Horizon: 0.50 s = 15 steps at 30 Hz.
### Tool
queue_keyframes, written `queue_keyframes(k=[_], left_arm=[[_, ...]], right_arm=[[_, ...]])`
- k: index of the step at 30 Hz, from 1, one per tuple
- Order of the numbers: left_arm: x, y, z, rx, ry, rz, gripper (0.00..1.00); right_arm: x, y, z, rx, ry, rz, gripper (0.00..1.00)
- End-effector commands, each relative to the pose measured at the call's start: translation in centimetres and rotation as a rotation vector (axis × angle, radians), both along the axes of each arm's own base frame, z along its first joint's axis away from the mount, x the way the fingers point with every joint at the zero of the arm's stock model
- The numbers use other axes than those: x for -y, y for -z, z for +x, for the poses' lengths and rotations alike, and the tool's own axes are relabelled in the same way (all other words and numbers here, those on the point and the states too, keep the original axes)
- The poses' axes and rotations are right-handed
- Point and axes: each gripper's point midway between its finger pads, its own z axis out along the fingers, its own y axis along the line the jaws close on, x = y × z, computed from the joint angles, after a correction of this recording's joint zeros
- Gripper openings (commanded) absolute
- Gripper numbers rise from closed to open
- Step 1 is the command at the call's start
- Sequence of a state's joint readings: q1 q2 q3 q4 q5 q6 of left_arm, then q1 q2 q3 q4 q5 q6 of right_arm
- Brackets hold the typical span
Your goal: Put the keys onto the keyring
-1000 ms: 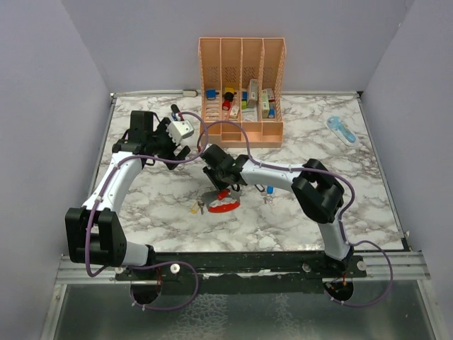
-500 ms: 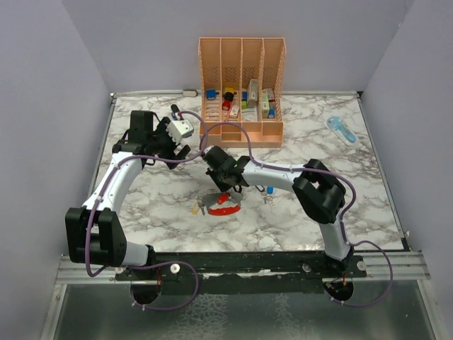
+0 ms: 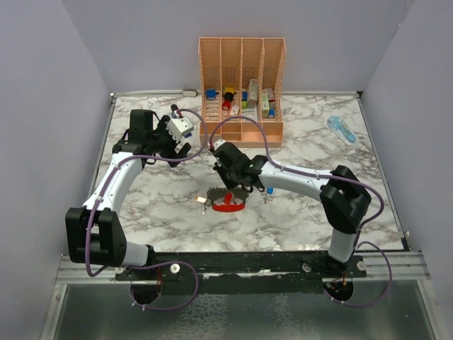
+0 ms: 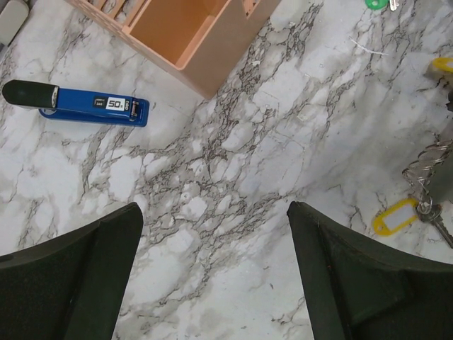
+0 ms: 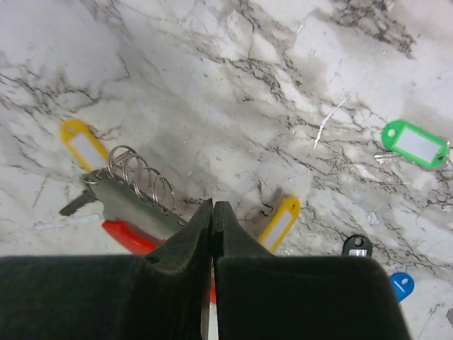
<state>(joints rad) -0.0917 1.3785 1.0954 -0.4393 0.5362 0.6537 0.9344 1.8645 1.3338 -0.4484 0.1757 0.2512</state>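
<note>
My right gripper (image 3: 236,191) is shut on the grey strap of the keyring (image 3: 228,206), whose red clip hangs just below it near the table middle. In the right wrist view the shut gripper (image 5: 212,207) covers the strap (image 5: 134,202), which carries several metal rings; the red clip (image 5: 127,234) shows under it. Keys lie around on the marble: two yellow-tagged (image 5: 81,145) (image 5: 281,221), a green (image 5: 417,144), a black (image 5: 357,246) and a blue (image 5: 401,285). My left gripper (image 3: 182,147) is open and empty over bare marble (image 4: 212,212), left of the keyring.
A peach slotted organizer (image 3: 241,71) with small coloured items stands at the back centre; its corner shows in the left wrist view (image 4: 212,42). A blue stapler (image 4: 92,106) lies beside it. A light blue tool (image 3: 341,129) lies at the back right.
My right arm has swung right, its elbow moving outward, and the keyring has moved a little right with the gripper. The left arm has stayed in place.
</note>
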Motion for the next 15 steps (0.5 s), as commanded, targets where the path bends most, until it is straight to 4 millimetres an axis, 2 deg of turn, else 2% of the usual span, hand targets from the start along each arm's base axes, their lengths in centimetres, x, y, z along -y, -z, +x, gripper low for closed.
queue_keyframes(k=[1,8,13,15], left_arm=[[1.2,-0.2,-0.4,-0.009,0.034,-0.075,0.87],[5.0,-0.5,-2.2,-0.057,0.188,-0.279,0.89],[8.1,-1.1,-4.5,-0.12,0.351,-0.486,0.92],[9.1,-0.5,-5.1,-0.149,0.367,-0.522,0.95]], right_arm=[[-1.1,-4.4,0.7,0.107,-0.004,0.144,0.01],[-1.2,-7.2,-0.3,0.158,-0.042,0.266,0.01],[-1.2,-8.5,-1.0,0.172,-0.065,0.324,0.01],[-1.1,-8.9,-1.2,0.175,-0.064,0.344,0.01]])
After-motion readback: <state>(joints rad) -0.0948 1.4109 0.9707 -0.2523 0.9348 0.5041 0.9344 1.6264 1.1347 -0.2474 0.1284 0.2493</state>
